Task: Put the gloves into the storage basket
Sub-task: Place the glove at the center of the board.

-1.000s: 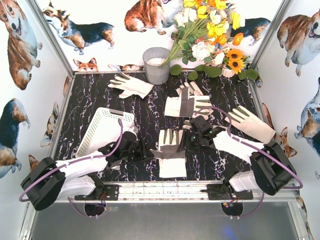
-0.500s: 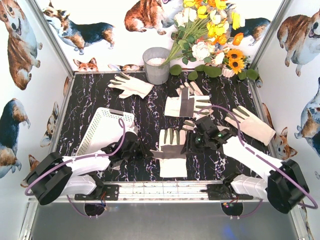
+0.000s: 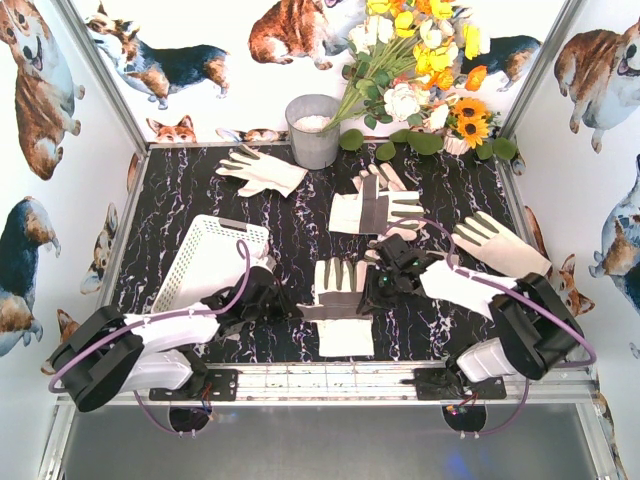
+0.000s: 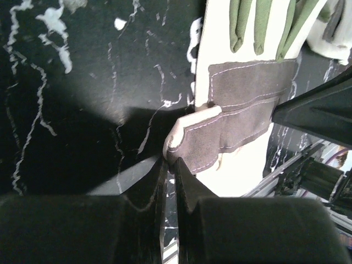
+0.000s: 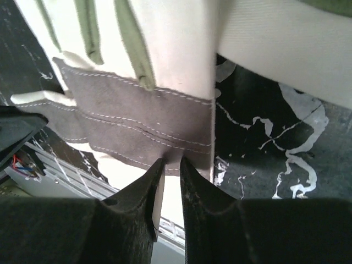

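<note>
Nearest the arms, a floppy cream-white fabric work glove with a grey palm patch, the nearest glove (image 3: 343, 330), lay flat on the black white-veined surface (image 3: 300, 225), fingers pointing to 12 o'clock. The left hand (image 4: 170, 165) reached it from 9 o'clock, its fingers pressed together on the tip of the grey-patched thumb. The right hand (image 5: 171, 165) came in from 3 o'clock, its fingers slightly apart over the grey patch, inward of the glove's side edge.

At 10 o'clock from that glove, just beyond the left arm, sat the white slotted plastic storage basket (image 3: 237, 226). No glove showed inside it, though the arm hid its near end.

Farther out, a second cream-and-grey glove (image 3: 372, 212) lay at 12 o'clock from the nearest glove, a third glove (image 3: 500, 250) at 2 o'clock beside the right arm, and a fourth glove (image 3: 262, 172) at 11 o'clock. At the far edge stood a grey metal bucket (image 3: 313, 135) and a bunch of artificial flowers (image 3: 420, 60).

By this showing the task was barely begun. One glove was gripped but not yet lifted, and all the gloves remained to be carried into the basket.
</note>
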